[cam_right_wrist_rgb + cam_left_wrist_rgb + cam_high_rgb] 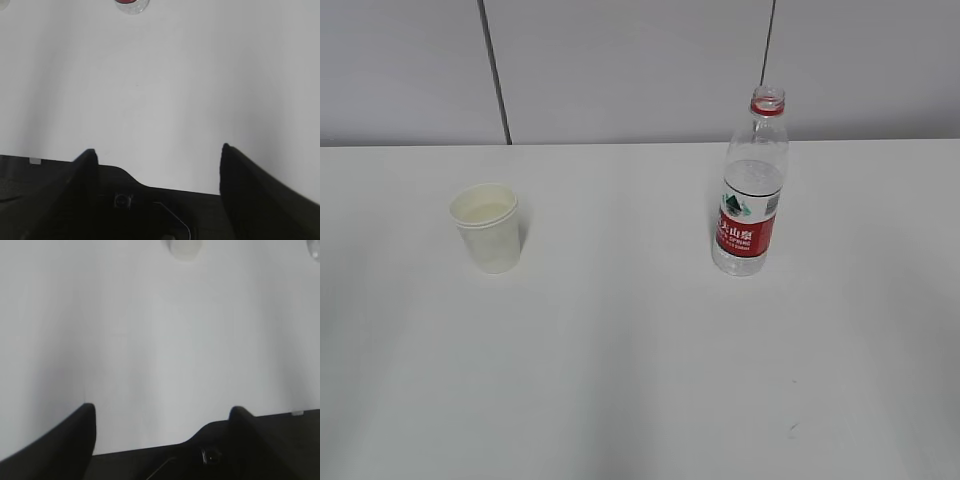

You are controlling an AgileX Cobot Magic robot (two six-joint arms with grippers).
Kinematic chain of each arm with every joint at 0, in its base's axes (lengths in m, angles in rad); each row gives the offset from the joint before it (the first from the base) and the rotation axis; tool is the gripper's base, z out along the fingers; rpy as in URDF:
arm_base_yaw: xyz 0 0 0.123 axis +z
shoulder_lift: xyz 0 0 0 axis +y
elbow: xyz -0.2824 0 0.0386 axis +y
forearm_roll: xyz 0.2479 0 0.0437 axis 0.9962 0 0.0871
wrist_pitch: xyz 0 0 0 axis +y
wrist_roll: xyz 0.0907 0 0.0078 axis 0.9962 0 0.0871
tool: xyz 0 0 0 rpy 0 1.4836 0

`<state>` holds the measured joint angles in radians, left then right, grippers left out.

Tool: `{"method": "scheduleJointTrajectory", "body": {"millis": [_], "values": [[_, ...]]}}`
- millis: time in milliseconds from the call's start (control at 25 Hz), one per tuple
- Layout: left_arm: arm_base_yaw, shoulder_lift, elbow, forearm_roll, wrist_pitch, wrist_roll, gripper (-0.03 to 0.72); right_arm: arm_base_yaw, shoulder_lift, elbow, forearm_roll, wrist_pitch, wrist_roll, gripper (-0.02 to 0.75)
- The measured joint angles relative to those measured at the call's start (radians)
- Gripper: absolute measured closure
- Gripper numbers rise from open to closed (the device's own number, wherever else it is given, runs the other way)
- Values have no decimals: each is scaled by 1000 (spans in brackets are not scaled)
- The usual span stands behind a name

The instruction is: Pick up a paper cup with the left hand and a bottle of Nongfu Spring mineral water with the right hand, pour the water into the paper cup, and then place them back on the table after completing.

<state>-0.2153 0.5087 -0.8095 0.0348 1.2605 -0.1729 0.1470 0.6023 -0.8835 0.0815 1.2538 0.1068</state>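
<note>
Seen from the front, the wide plain white matte table carries a small white paper cup standing upright on the left and, well apart from it on the right, a clear plastic Nongfu Spring mineral-water bottle with a red-and-white label and a red neck ring, upright and uncapped. Clear colourless water fills the bottle up to about its shoulder. Neither arm shows in this view. In the left wrist view, the black two-finger left hand hangs over the near edge of the table with its fingers spread wide and nothing between them; the base of the cup sits far ahead at the top edge, and a sliver of the bottle shows at the top right corner. In the right wrist view, the black two-finger right hand likewise stands released, its fingers parted over bare tabletop, with the bottle's base far ahead at the top edge.
</note>
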Motion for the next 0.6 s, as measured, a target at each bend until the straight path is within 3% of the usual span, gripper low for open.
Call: {"method": "scheduleJointTrajectory", "body": {"millis": [600], "values": [[0,-383,51,0,4,22,189,0,-535,273,0,-43,-184,183]]}}
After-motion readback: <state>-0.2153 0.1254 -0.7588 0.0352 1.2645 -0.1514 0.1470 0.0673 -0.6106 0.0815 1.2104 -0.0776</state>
